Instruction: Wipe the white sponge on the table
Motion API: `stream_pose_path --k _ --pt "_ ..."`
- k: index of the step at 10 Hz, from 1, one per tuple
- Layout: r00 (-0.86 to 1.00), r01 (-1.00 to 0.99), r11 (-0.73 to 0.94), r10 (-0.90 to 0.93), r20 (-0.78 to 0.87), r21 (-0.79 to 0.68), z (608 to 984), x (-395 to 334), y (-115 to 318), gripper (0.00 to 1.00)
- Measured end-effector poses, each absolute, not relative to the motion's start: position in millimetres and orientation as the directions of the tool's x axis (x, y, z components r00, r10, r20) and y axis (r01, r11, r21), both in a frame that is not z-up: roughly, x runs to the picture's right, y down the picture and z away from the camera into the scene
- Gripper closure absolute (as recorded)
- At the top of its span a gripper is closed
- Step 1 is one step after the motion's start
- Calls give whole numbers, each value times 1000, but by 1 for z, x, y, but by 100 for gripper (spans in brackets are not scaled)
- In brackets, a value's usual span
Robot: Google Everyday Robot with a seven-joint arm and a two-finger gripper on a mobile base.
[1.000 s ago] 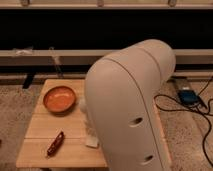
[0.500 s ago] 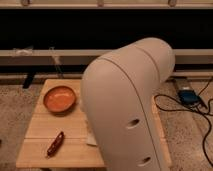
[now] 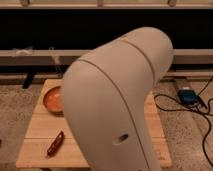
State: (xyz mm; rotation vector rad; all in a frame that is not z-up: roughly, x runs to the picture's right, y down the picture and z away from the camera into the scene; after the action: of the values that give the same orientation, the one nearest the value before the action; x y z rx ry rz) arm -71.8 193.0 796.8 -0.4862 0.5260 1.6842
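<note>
The robot's bulky beige arm [image 3: 120, 100] fills most of the camera view, its rounded elbow link standing in front of the middle and right of the table [image 3: 37, 135]. The gripper is out of sight, somewhere behind or below that link, so whether it is spread, closed or holding anything cannot be told. The white sponge is hidden too; if it lies on the tabletop, it must be in the part the arm covers, since the bare planks at the left carry only an orange bowl [image 3: 52, 99] near the far left corner and a dark red elongated object [image 3: 55, 144] nearer the front edge. A narrow strip of wood also shows at the right of the arm. On the floor to the right lies a blue device [image 3: 187, 95] with black cables [image 3: 170, 107] trailing from it, well apart from the table. Judging by the arm bent over the tabletop, the step in hand is probably lifting the gripper away from the wood. To wipe well, the robot should keep the pad flat against the planks with light, even pressure and sweep along the grain over the free middle of the surface. Strokes should stop short of the bowl and the red object so neither is pushed, and short of the table edges so the sponge does not slide off.
</note>
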Motion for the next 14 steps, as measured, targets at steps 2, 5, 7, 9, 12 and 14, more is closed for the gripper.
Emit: stream_pose_path --k 2,5,7,9,12,14 --pt "-178 -984 -163 809 -560 78 801 -81 189 100" --pt "-155 -987 -150 822 -547 55 810 -113 185 100" --pt "-127 -990 -136 821 -556 26 810 -131 188 100" --pt "-82 -993 -113 815 -573 -18 803 -155 199 100" --pt "-54 -994 -100 793 -606 -42 795 -164 220 100" --pt "-81 -993 -117 777 -625 -16 794 -150 232 100"
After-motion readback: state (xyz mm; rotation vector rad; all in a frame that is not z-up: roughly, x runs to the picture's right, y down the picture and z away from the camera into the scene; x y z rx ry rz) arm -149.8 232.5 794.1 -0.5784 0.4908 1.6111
